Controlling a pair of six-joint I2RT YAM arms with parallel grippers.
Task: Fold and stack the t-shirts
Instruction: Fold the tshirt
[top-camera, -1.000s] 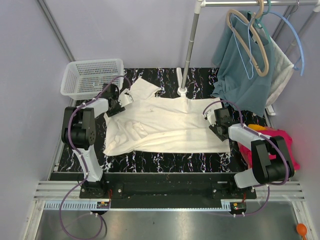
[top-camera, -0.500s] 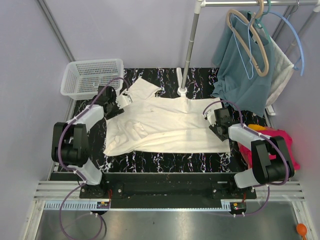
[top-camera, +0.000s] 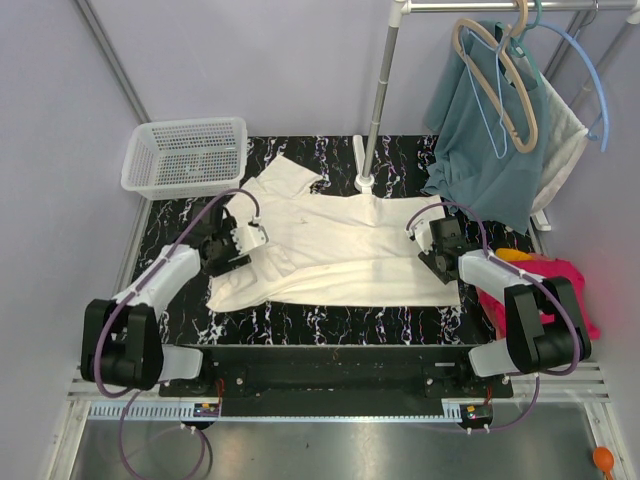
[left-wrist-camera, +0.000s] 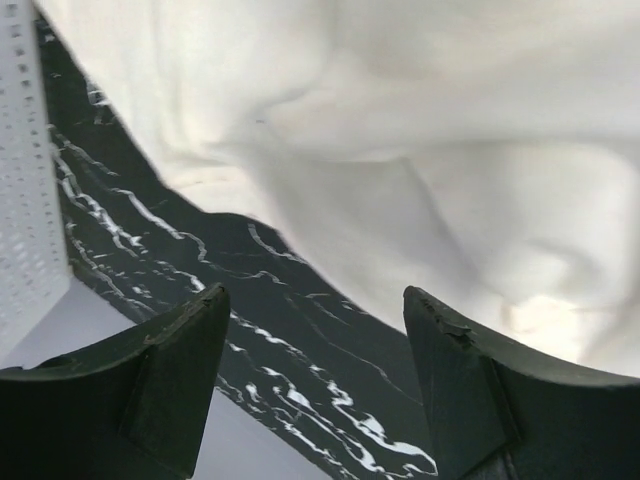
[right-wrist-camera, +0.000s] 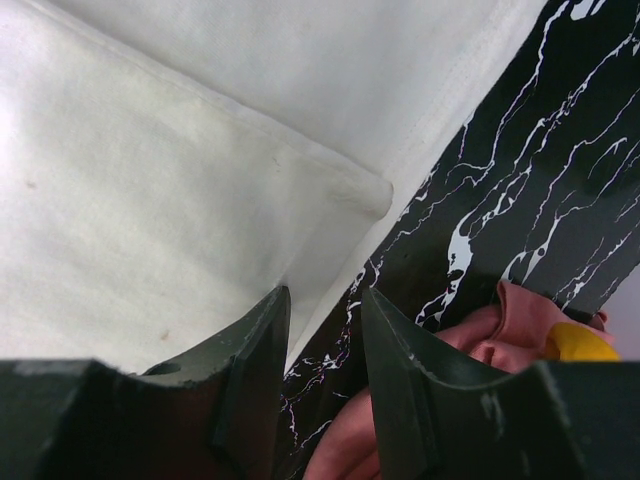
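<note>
Across the black marbled surface (top-camera: 330, 320) lies a cream t-shirt (top-camera: 340, 250), flat but rumpled at left. Left claw (left-wrist-camera: 315, 300), open and empty, sits there; right claw (right-wrist-camera: 325, 300), narrowly parted, at the right hem, beside pink and orange tees (top-camera: 570, 290).

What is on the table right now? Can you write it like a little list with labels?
Big shirt: cream t-shirt, spread on the black marbled table, not yet folded
Left tool: open, at the shirt's left edge
Right tool: slightly open, at the shirt's right hem corner
Other shirts: pink t-shirt and orange t-shirt, beside the right arm
Extras: white basket at far left; teal garment on hangers
</note>
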